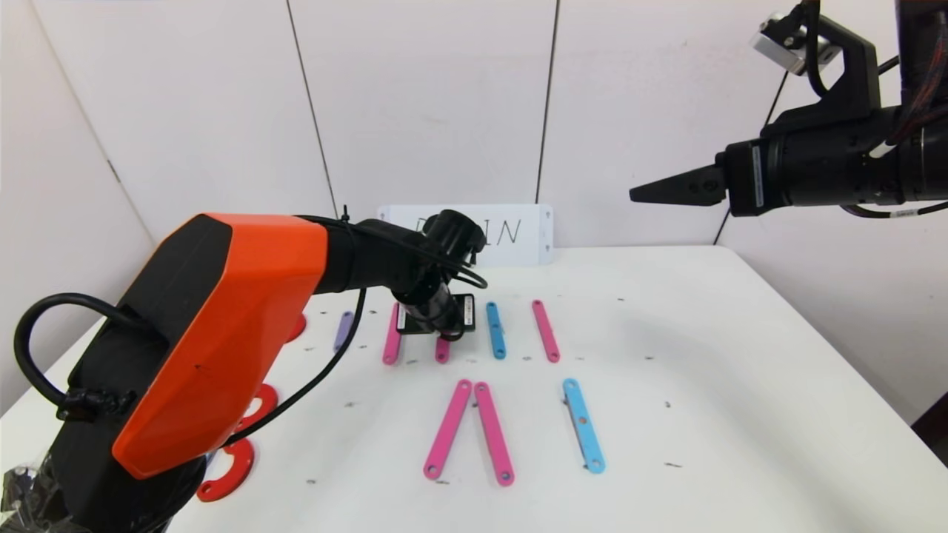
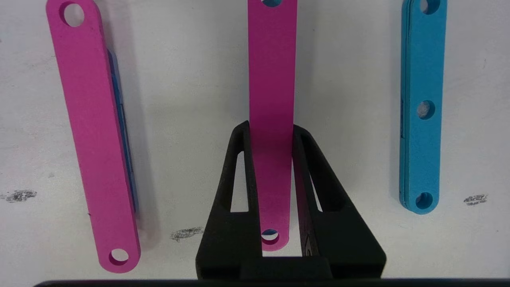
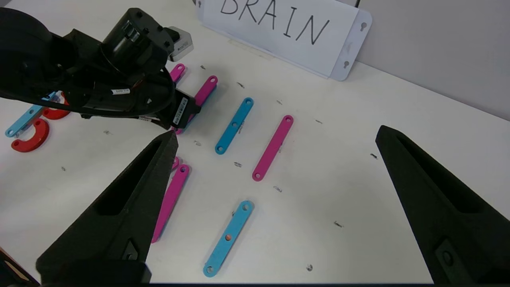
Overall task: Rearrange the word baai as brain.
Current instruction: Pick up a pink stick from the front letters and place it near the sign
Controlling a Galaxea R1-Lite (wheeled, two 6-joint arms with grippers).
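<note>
White tabletop (image 1: pixel 703 385) against pale wall panels; a white card (image 3: pixel 287 36) lettered BRAIN stands at the far edge.

Left gripper (image 2: pixel 271 131) low over the far middle of the tabletop, fingers (image 2: pixel 239 159) clamped on the sides of a pink bar (image 2: pixel 271 91), second in the far row. In the head view only that bar's near tip (image 1: pixel 442 351) shows under the wrist.

Far row, left to right: purple bar (image 1: pixel 343 330), pink bar (image 1: pixel 391 337), the gripped pink bar, blue bar (image 1: pixel 495 330), pink bar (image 1: pixel 546 331), all lying roughly parallel and apart.

Nearer row: two pink bars (image 1: pixel 447 429) (image 1: pixel 494 433) leaning together at their far ends, spread at the near ends; blue bar (image 1: pixel 583 425) well to their right.

Red curved pieces (image 1: pixel 229 463) lie by the left edge, partly hidden behind the left arm; one more blue bar (image 3: pixel 24 119) beside them in the right wrist view.

Right gripper (image 3: pixel 275 143) held high above the right side of the tabletop, jaws spread wide, holding nothing.
</note>
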